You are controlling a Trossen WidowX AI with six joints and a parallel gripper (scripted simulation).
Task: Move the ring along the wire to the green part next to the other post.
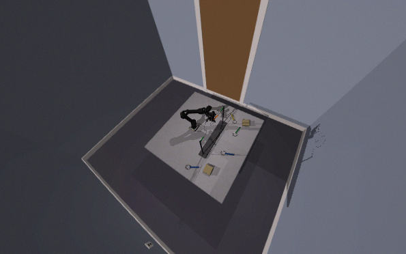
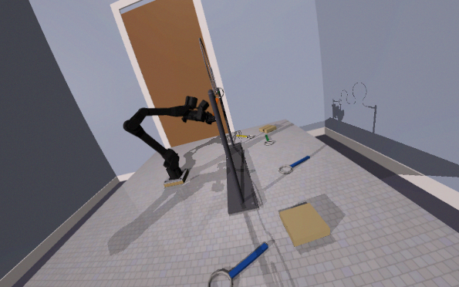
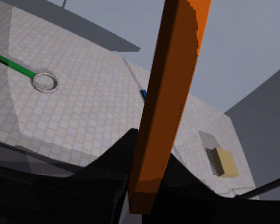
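My gripper (image 1: 213,118) (image 2: 214,119) (image 3: 139,136) is shut on the orange handle (image 1: 215,117) (image 2: 217,100) (image 3: 172,95), which slants up between the fingers in the wrist view. The gripper is raised above the table, near the far post (image 1: 223,117). That post bears a green part (image 1: 222,109). The near post (image 1: 201,147) (image 2: 227,150) has its green part (image 1: 201,138) at its top. A ring (image 2: 224,92) shows small beside the near post's top in the exterior view. The ring is out of the wrist view. Whether it touches the grey wire is too small to tell.
Both posts stand on a dark base (image 1: 213,140) (image 2: 234,170). Beyond it lie a green-handled ring (image 1: 237,130) (image 3: 21,70), a yellow-handled one (image 1: 233,117), a blue-handled one (image 1: 229,153) (image 2: 300,161) and tan blocks (image 1: 245,122) (image 2: 304,224). Another blue-handled ring (image 1: 194,167) (image 2: 249,259) lies near the front.
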